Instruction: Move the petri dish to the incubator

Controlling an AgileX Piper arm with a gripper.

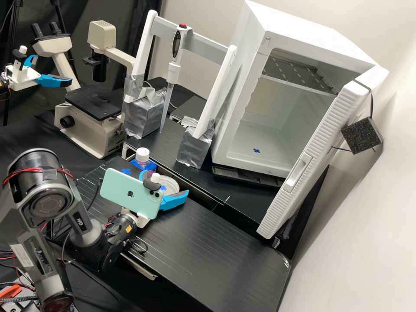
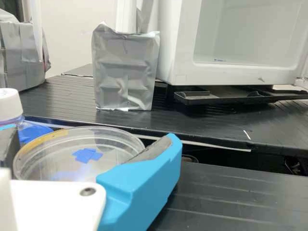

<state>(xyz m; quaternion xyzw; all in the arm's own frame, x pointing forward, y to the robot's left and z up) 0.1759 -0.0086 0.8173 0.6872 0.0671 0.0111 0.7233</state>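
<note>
The gripper (image 1: 165,183) has its two blue fingers closed, at the rim of the clear petri dish (image 1: 171,183), low over the bench. In the wrist view, the closed gripper (image 2: 89,138) has the round petri dish's rim at its fingers. The dish lies flat, with a blue cross on it. One finger's dark pad overlaps the dish's rim; whether it touches cannot be told. At the back right, the white incubator (image 1: 299,32) stands with its door open and a small blue cross on its floor.
A bottle with a white cap (image 1: 142,157) stands beside the dish. Behind are foil-wrapped stand feet (image 1: 195,147), a pipette (image 1: 174,69) and a microscope (image 1: 86,125). A phone (image 1: 132,193) is mounted on the arm. The incubator door (image 1: 312,160) juts towards the bench.
</note>
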